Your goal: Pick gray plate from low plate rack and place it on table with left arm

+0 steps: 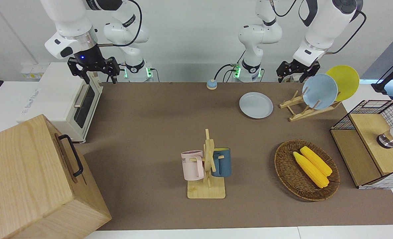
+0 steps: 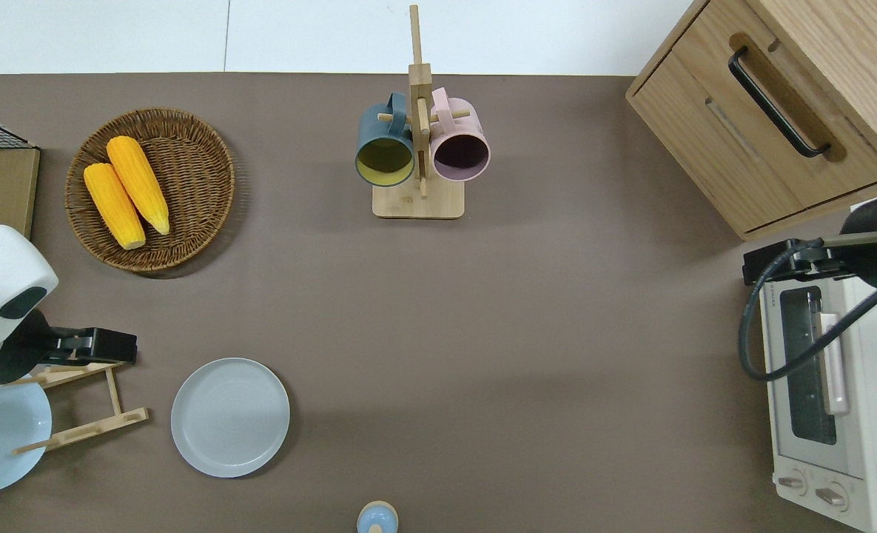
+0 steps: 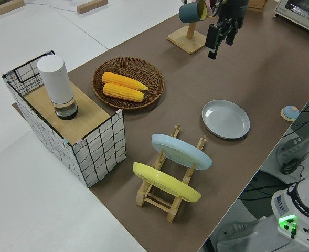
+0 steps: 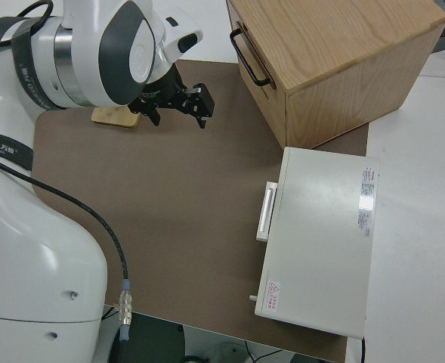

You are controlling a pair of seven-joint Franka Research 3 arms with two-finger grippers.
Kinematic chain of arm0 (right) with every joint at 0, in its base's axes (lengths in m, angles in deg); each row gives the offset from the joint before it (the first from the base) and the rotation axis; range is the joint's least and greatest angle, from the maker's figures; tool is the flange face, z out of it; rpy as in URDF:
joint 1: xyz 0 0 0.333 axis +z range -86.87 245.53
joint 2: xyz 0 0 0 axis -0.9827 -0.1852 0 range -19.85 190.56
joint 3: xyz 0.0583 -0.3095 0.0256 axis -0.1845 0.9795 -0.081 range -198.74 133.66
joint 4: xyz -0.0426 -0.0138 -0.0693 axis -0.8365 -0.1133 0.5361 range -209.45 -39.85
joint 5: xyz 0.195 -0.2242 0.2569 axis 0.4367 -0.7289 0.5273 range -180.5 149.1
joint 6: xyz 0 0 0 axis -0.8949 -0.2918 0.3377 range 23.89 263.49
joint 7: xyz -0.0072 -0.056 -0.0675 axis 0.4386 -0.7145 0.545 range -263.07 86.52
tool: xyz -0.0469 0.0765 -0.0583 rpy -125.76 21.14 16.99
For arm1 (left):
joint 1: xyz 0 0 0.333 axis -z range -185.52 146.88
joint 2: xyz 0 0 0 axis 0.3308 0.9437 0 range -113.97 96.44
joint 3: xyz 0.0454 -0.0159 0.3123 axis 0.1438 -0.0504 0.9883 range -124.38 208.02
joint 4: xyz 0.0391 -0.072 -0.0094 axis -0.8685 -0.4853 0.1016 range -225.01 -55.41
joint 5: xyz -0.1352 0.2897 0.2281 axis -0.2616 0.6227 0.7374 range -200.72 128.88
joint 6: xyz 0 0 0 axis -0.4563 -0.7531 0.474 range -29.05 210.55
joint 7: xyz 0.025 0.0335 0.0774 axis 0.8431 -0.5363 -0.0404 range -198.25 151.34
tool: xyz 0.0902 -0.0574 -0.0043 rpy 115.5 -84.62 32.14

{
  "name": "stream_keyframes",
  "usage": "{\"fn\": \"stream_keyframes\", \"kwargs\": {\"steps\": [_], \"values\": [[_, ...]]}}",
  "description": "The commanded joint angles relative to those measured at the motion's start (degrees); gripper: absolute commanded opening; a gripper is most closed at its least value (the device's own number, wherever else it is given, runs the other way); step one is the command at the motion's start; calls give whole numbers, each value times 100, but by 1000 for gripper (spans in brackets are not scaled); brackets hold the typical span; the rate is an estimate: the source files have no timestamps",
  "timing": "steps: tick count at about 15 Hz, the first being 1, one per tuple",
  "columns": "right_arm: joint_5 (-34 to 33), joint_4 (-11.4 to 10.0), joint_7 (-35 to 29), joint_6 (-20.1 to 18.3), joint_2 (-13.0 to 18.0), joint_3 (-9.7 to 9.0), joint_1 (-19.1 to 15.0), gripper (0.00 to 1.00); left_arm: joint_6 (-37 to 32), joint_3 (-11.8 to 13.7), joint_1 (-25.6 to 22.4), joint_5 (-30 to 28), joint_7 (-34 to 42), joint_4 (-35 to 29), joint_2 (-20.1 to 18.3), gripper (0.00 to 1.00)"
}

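Note:
The gray plate [image 1: 256, 105] lies flat on the table [image 1: 150, 116], beside the low plate rack [image 1: 302, 111] toward the right arm's end. It also shows in the overhead view [image 2: 230, 417] and the left side view [image 3: 226, 119]. The rack [image 2: 86, 403] holds a light blue plate [image 1: 319, 91] and a yellow plate [image 1: 344, 81] on edge. My left gripper [image 1: 294, 71] is open and empty in the air, over the rack's empty end [image 2: 105, 346]. My right gripper [image 1: 93, 71] is parked and open.
A mug stand [image 1: 208, 166] with a pink and a blue mug stands mid-table. A wicker basket [image 1: 284, 166] holds two corn cobs. A wire box [image 1: 368, 142], a white oven [image 1: 67, 99], a wooden cabinet [image 1: 33, 179] and a small blue knob [image 1: 211, 84] also stand here.

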Motion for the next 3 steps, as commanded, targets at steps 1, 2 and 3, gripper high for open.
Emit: {"fn": "stream_keyframes", "kwargs": {"steps": [1, 2, 3], "values": [[15, 37, -22, -5, -2, 34, 41, 983, -122, 46, 115, 123, 177, 116, 7, 1000], [15, 37, -22, -14, -2, 34, 41, 983, -122, 46, 115, 123, 187, 116, -1, 1000], [15, 37, -22, -5, -2, 34, 41, 983, -113, 37, 115, 123, 169, 116, -10, 1000]]}}
